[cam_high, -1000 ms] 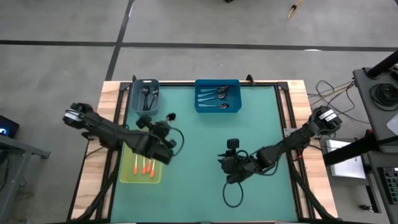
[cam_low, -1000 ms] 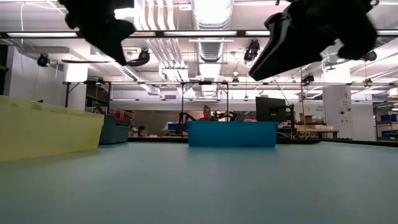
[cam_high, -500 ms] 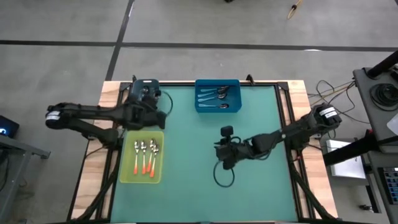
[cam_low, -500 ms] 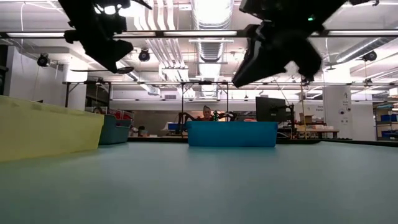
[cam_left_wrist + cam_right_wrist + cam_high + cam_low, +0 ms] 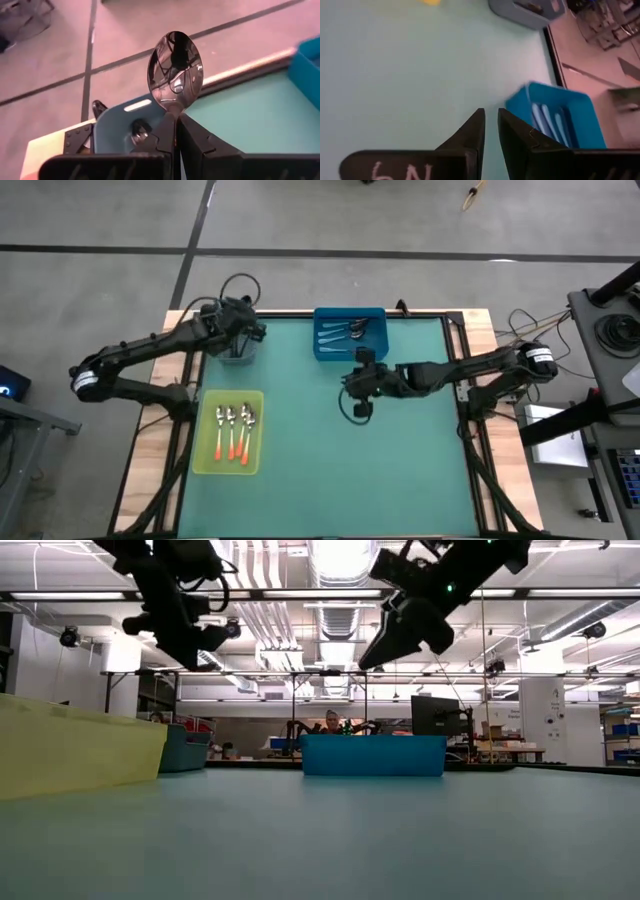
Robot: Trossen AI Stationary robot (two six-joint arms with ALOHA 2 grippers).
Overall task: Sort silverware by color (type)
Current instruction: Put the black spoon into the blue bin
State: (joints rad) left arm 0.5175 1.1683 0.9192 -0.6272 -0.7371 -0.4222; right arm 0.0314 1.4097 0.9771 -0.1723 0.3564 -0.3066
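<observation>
High view: left gripper (image 5: 243, 333), clamping dark spoon (image 5: 175, 70), has moved from yellow tray (image 5: 256, 442) to over grey bin (image 5: 219, 320); drop-off imminent. Right gripper (image 5: 357, 379) narrowed, empty.

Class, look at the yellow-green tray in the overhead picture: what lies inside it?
Inside the yellow-green tray lie four orange-handled spoons, side by side, bowls pointing toward the table's far edge. Nothing covers them from above; in the low view the tray's wall hides its contents.

Left pincer (image 5: 243, 332) over grey bin (image 5: 233, 352)
</observation>
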